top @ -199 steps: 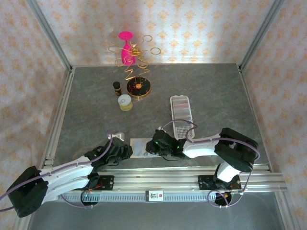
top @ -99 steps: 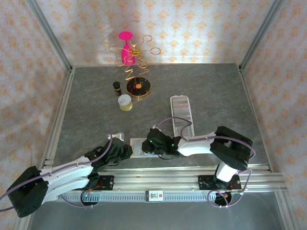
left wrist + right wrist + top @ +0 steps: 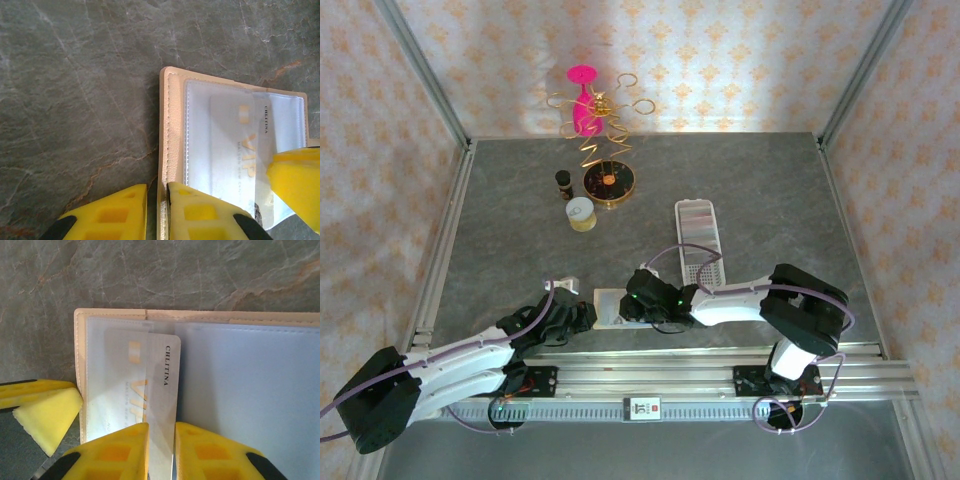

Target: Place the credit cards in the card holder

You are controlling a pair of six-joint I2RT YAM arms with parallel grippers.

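The card holder [image 3: 250, 390] is an open beige wallet with clear pockets, lying flat near the table's front edge [image 3: 608, 306]. A pale credit card [image 3: 160, 375] printed "VIP" sits partly inside its left clear pocket, the right end sticking out. My right gripper [image 3: 161, 426] is part open over that free part of the card [image 3: 235, 145]. My left gripper [image 3: 157, 187] is shut on the holder's stitched left edge [image 3: 172, 110], pinning it. In the top view the left gripper [image 3: 582, 312] and right gripper [image 3: 632, 303] stand apart, with part of the holder showing between them.
A long white tray [image 3: 698, 235] with a dotted base lies behind the right arm. At the back left stand a small dark bottle [image 3: 563, 181], a round yellowish tub [image 3: 581, 213], a dark round dish [image 3: 610, 182] and a gold wire stand with a pink glass [image 3: 585, 100].
My right gripper has moved slightly left over the card holder. The left arm has held still on the holder's edge.
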